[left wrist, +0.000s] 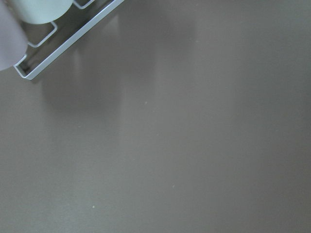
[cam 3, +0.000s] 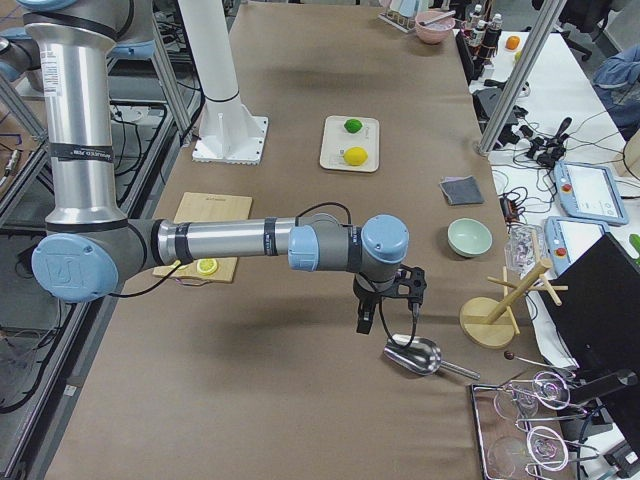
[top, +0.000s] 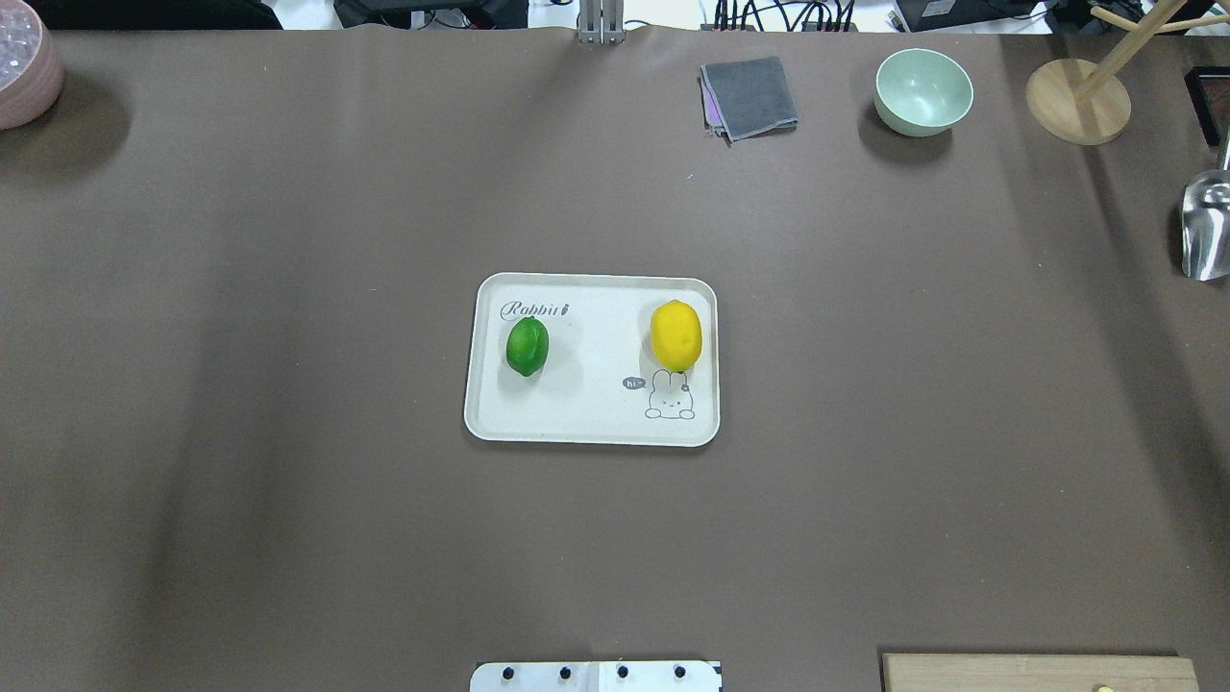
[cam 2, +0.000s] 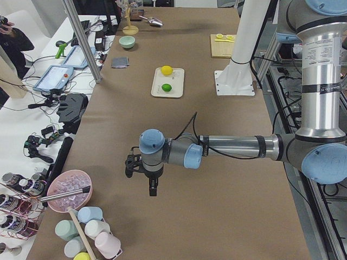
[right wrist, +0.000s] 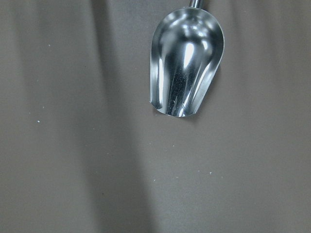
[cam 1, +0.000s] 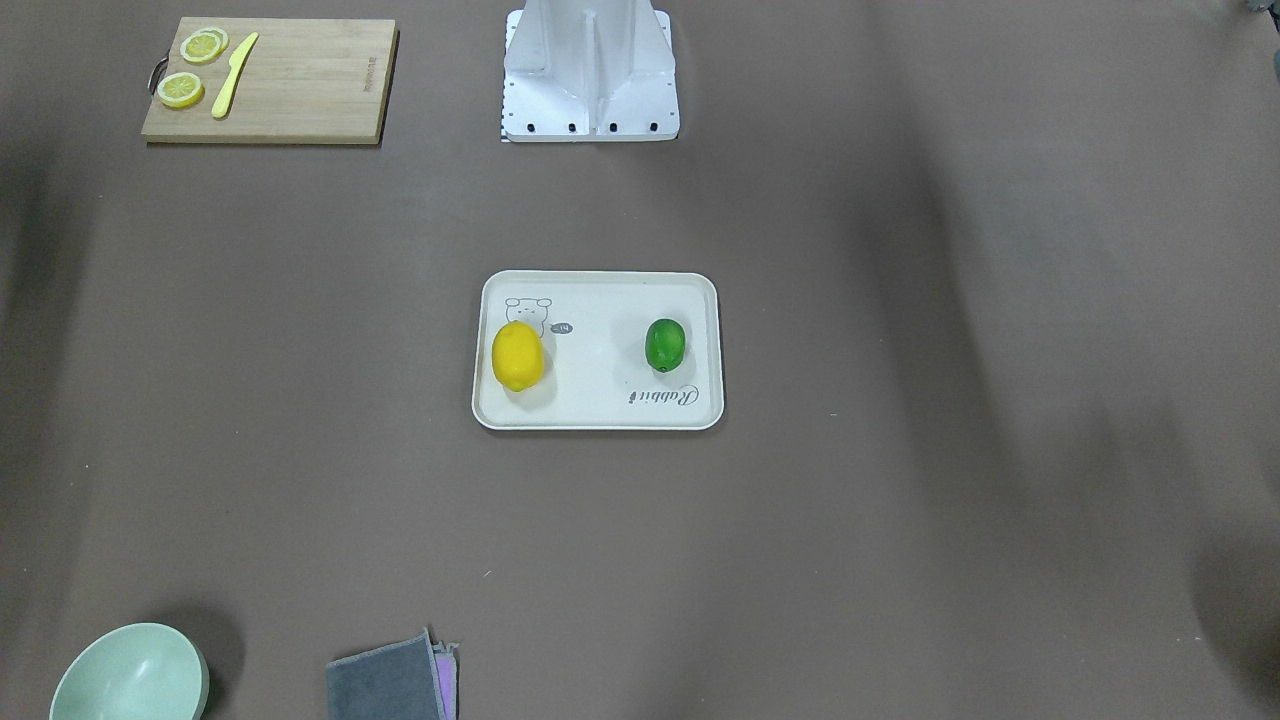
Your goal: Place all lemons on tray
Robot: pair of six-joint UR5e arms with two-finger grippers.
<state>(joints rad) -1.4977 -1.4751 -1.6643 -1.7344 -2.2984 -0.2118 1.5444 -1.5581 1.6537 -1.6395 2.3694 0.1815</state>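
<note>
Brown table (cam 1: 900, 300), tray (cam 1: 600, 410), cutting board (cam 1: 300, 90), bowl (cam 1: 130, 675), cloth (cam 1: 385, 685)

Cream-white tray (cam 1: 600, 300), grey rabbit drawing (cam 1: 528, 312) and script (cam 1: 665, 396) | bright yellow lemon (cam 1: 518, 356), glossy green lemon (cam 1: 665, 345) on tray | dull brown table (cam 1: 900, 500) under tray | mint-green bowl (cam 1: 130, 675), grey cloth (cam 1: 385, 685) beyond tray

Long worktop (top: 288, 240) w/ matte brown cover, even light, soft blurry shadows. White side bench (cam 3: 590, 105) runs alongside, cluttered w/ tablets (cam 3: 588, 190) & cables (cam 2: 21, 89). Aluminium frame posts (cam 2: 81, 39) stand at worktop edge.
</note>
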